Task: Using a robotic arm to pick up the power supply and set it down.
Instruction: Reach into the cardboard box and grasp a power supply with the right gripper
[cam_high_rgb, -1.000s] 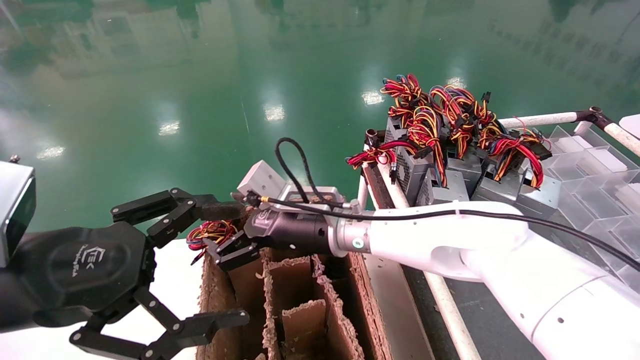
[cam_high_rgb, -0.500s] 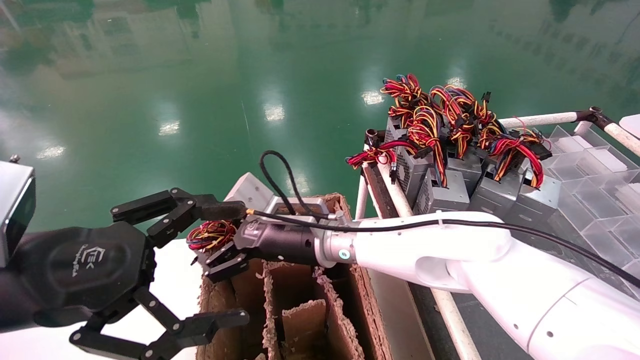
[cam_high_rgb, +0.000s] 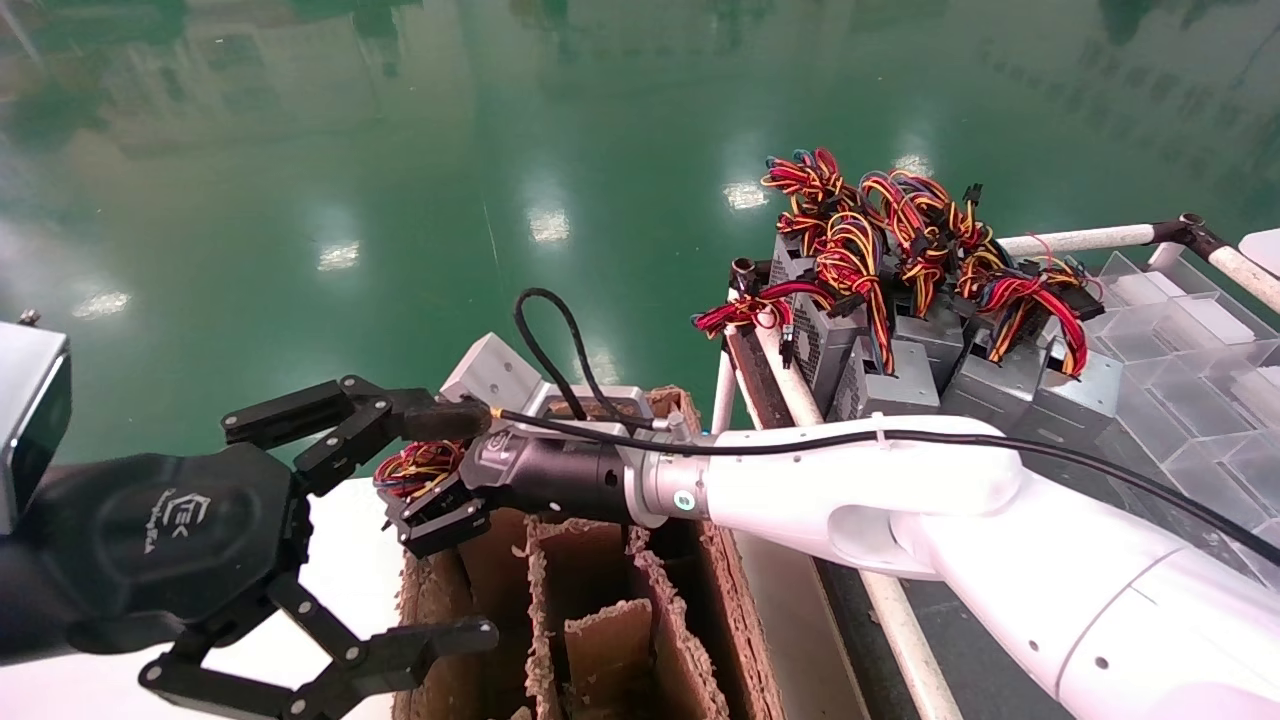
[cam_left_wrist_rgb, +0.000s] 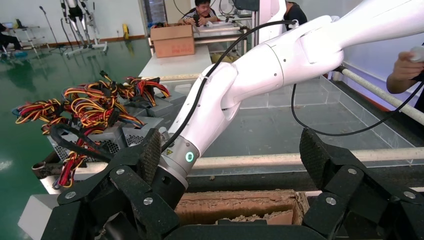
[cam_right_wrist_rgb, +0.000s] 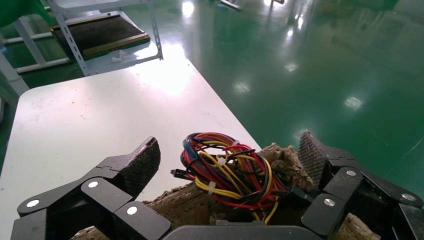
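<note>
Right gripper (cam_high_rgb: 432, 512) is reached out over the far-left corner of the cardboard box (cam_high_rgb: 600, 640), white arm (cam_high_rgb: 860, 490) stretched across from the right. In the right wrist view its fingers (cam_right_wrist_rgb: 142, 160) are spread apart with a bundle of red, yellow and black wires (cam_right_wrist_rgb: 232, 172) sitting between them; neither finger touches the wires. The wires poke up out of the box's torn edge, so the power supply (cam_high_rgb: 420, 468) is down in that corner compartment, body hidden, only the wires visible. The box is brown, with ragged dividers, and stands on the white desk (cam_high_rgb: 340, 560) near its edge.

Left gripper (cam_high_rgb: 330, 545) hovers high on the left, just beside the box, fingers (cam_left_wrist_rgb: 150, 155) wide apart, holding nothing. Its upper finger tip overlaps the right gripper in the head view; can't tell if they touch.

The stack of other power supplies (cam_high_rgb: 900, 350) sits to the right, behind the right arm, on a cart with white tube rails (cam_high_rgb: 1080, 240): grey metal boxes with wire bundles on top. Clear plastic trays (cam_high_rgb: 1190, 350) are just to their right. The floor (cam_high_rgb: 400, 150) is glossy green.
</note>
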